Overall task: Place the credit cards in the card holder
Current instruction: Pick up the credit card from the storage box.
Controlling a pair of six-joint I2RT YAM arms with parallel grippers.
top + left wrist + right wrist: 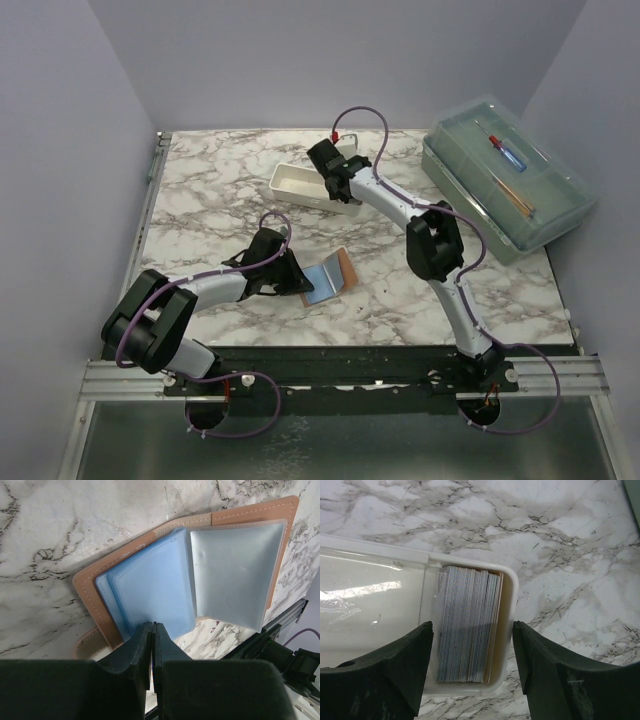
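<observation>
The card holder [330, 277] lies open on the marble, tan outside, blue-grey sleeves [150, 582] inside, one clear pocket [230, 575] spread to the right. My left gripper [297, 277] [153, 626] is shut, its tips resting on the blue sleeve. A stack of credit cards [467, 605] stands on edge in the right end of the white tray [370, 605]. Directly above that stack hangs my right gripper [345, 190] [472, 626], open, one finger on each side of it and touching nothing. In the top view the cards are hidden under that gripper.
The white tray [292, 183] sits at the back centre of the table. A large clear lidded box [505, 180] with tools inside stands at the back right. Metal rails run along the table's near edge [350, 375].
</observation>
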